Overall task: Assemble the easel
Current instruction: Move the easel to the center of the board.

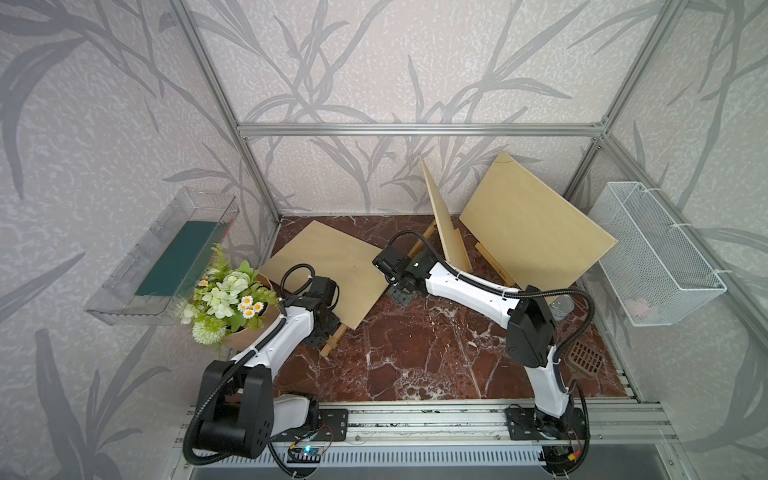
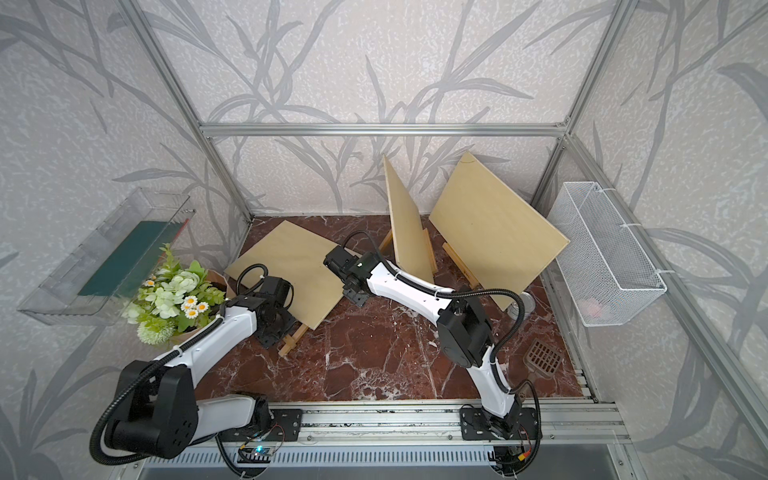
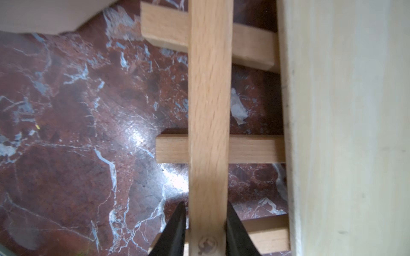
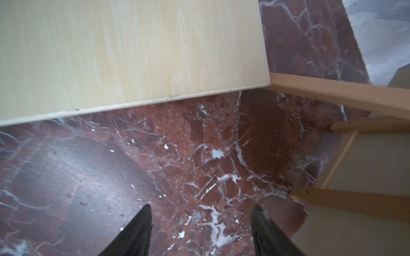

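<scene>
Left gripper (image 3: pixel 206 207) pinches the crossbar of the easel (image 1: pixel 331 348), lying flat on the table (image 3: pixel 66 133), half under a board (image 3: pixel 346 110). Right gripper (image 4: pixel 200 207) hangs spread and empty beside that board's edge. Raising the easel looks the step; next calls for a steady lift.

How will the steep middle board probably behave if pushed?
The middle board looks thin and rigid, so probably light and stiff. It stands nearly on edge on a small easel, so a push may tip it.
</scene>
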Controlling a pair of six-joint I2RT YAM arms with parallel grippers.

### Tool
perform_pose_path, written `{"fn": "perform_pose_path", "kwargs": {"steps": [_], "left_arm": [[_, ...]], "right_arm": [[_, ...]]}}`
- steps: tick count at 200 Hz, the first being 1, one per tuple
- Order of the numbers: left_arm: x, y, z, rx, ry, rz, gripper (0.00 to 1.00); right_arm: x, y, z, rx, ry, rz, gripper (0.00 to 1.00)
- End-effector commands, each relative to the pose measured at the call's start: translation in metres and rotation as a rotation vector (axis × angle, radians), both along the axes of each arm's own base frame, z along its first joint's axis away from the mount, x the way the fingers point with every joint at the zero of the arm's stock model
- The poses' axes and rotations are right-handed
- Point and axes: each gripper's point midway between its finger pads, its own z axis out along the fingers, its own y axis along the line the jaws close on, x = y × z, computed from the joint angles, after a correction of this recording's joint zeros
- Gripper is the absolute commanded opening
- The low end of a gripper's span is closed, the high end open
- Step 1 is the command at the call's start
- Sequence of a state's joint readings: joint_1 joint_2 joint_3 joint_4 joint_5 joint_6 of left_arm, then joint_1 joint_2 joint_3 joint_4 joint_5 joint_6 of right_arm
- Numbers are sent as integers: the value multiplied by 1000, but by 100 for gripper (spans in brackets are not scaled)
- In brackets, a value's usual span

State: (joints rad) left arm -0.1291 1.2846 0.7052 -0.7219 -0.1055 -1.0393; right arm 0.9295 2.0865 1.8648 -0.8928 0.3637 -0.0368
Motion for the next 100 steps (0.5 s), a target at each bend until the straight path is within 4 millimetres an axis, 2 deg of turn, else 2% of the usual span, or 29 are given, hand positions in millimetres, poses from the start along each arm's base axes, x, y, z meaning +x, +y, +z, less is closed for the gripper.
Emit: {"fn": "perform_pose_path", "kwargs": {"steps": [1,65,100], "left_arm": [[3,0,1,-6,5,8,31],[12,4,18,20,-51,-7,31],[19,3,23,18,-62,-16,31]], "right_arm": [[9,-19,7,-84,-90,3,70],[17,-53,-1,-114,-97,-76,70],[25,-86,-10,-143,-89,-142,70]]}}
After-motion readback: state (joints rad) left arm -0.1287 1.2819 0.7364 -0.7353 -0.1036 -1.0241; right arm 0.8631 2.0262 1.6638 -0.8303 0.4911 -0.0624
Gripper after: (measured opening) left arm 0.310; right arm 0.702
